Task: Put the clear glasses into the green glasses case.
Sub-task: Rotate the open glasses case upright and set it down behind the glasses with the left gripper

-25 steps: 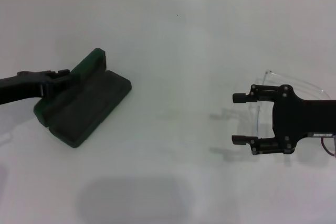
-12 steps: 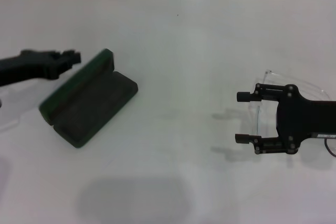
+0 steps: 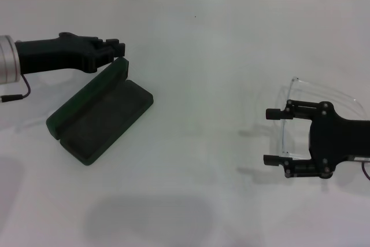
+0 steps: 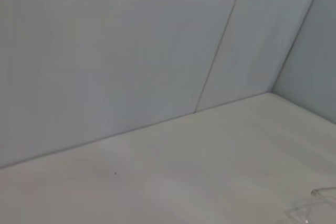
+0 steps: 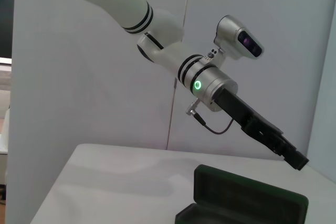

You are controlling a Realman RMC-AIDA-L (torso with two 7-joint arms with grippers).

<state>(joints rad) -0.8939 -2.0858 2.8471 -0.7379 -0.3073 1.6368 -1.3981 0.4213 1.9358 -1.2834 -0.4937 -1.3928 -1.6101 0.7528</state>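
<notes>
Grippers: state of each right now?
Left gripper: above the green glasses case lid, holding nothing; fingers nearly closed.
Right gripper: open, above the clear glasses.

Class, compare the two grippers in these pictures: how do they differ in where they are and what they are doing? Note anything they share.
1. The left gripper sits by the raised lid of the green glasses case; the right gripper sits at the clear glasses.
2. The right gripper's fingers are spread wide above the glasses; the left gripper's fingers are nearly closed.
3. The left gripper points towards the robot's right, the right gripper towards its left.
Both are black and low over the white table.
</notes>
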